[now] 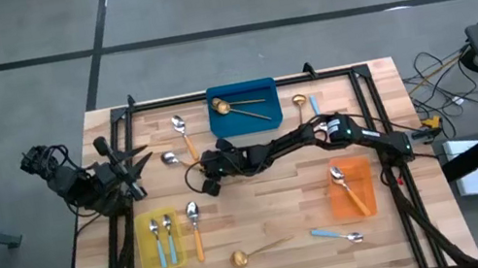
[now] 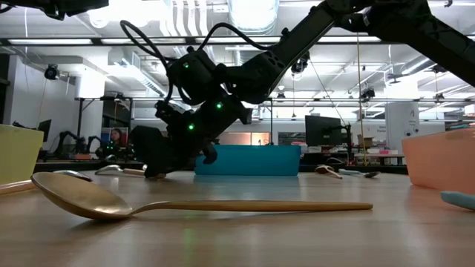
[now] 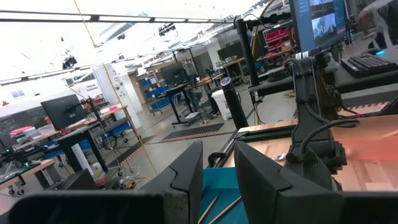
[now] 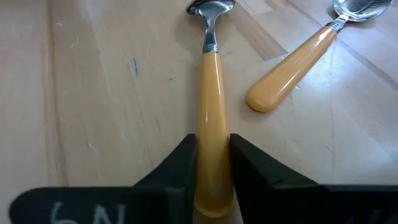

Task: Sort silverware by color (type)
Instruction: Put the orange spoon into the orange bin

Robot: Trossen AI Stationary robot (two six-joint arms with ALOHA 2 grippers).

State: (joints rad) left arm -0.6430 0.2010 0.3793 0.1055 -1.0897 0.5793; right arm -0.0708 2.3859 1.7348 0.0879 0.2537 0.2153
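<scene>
My right gripper [image 4: 212,149] reaches across the table's middle toward the left and is shut on an orange-handled spoon [image 1: 174,159] with a silver bowl [image 4: 210,7]. A second orange-handled spoon [image 4: 298,68] lies on the wood just beside it. A third orange-handled spoon [image 1: 196,228], a gold spoon [image 1: 259,249] and a blue-handled spoon [image 1: 337,233] lie near the front. Another gold spoon [image 1: 299,101] and a blue-handled one [image 1: 315,104] lie at the far side. My left gripper [image 3: 217,180] waits at the table's left edge, open with nothing in it. My right gripper pinches the spoon's orange handle [image 4: 210,118] between its two fingers, near the handle's free end. The fingers slant down from the table's right and run in line with the handle. The spoon points away from the gripper, its bowl toward the table's left, low on the wood.
The blue bin [image 1: 242,106] at the far middle holds gold spoons. The yellow bin [image 1: 160,241] at the near left holds two blue-handled spoons. The orange bin [image 1: 351,188] at the right holds an orange-handled spoon. A black frame [image 1: 365,92] borders the table.
</scene>
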